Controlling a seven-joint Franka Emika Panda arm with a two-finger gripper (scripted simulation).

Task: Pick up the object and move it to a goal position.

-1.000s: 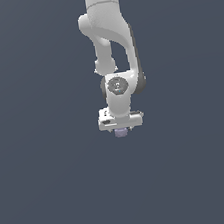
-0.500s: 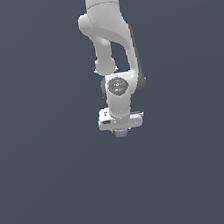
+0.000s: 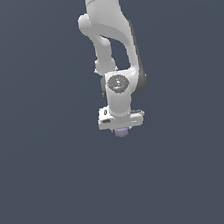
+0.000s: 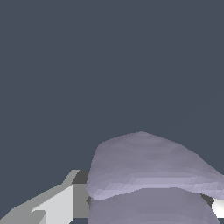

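The object (image 3: 121, 132) is a small pale lavender-grey lump that shows just under the white hand of the arm in the exterior view. My gripper (image 3: 121, 131) points straight down and is shut on it, and the hand hides most of it. In the wrist view the object (image 4: 148, 170) fills the near part of the picture. A grey-white finger (image 4: 57, 205) lies against one side of it, and a sliver of the other finger (image 4: 217, 208) against the opposite side. Whether the object rests on the ground or hangs above it cannot be told.
Around the arm (image 3: 109, 38) there is only a flat, uniform dark grey-blue ground (image 3: 43, 184). No other objects, containers or edges show in either view.
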